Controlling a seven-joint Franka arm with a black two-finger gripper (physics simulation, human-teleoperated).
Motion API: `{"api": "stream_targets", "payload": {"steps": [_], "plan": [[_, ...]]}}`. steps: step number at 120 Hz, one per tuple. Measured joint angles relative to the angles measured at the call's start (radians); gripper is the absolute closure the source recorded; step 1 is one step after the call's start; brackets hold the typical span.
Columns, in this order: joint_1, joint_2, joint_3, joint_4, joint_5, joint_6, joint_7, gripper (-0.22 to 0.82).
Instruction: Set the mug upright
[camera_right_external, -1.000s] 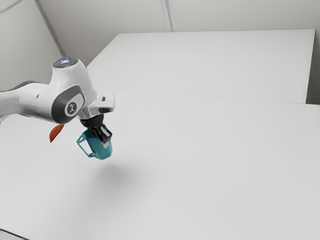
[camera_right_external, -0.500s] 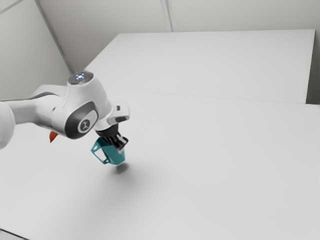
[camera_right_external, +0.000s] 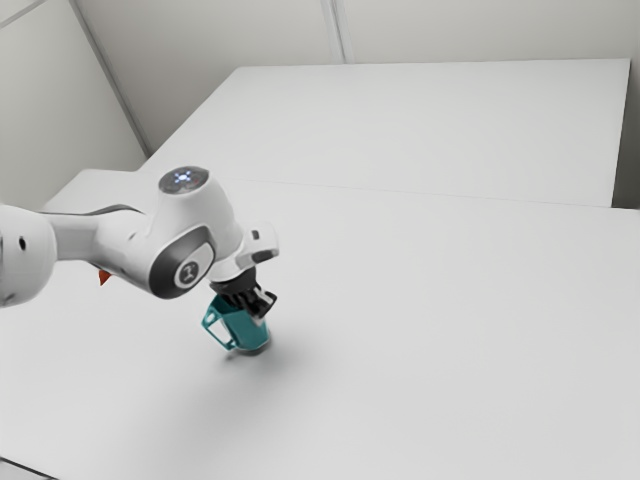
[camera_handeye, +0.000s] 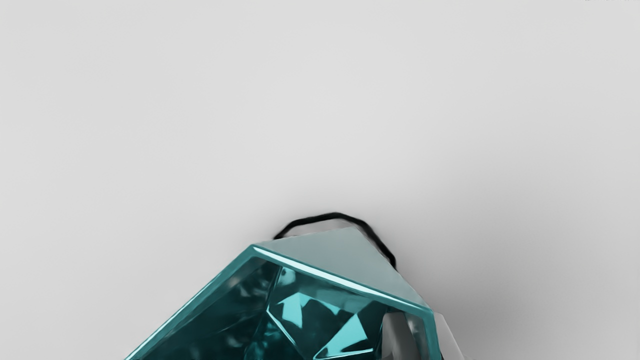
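Teal faceted mug (camera_right_external: 245, 332), tilted, not upright, low over worktop (camera_right_external: 430, 340), in the exterior view's left half; can't tell if base touches. Handle (camera_right_external: 206, 322) toward the exterior view's left. Mouth open toward the wrist camera, shiny faceted inside, pale glare on the outer side next to the rim (camera_handeye: 340, 278). Pincer (camera_right_external: 257, 308) nearly closed, clamped on mug's side wall: one finger (camera_handeye: 397, 337) inside the mouth, other one outside, wall pinched between. Black curved line (camera_handeye: 336, 215) just past the mug's outer side in wrist view; can't tell what it is. White arm (camera_right_external: 125, 243) comes in from the exterior view's left, above the mug. Small orange-red object (camera_right_external: 104, 278) behind arm, mostly hidden, type unclear, apart from mug. Pale room wall (camera_right_external: 480, 28) at back.
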Motion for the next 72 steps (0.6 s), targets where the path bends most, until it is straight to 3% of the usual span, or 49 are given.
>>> {"api": "stream_targets", "payload": {"steps": [40, 72], "plan": [[-0.007, 0.029, -0.003, 0.002, 0.008, 0.027, -0.05, 0.76], [-0.009, 0.016, -0.006, 0.003, 0.001, 0.042, -0.059, 0.3]]}}
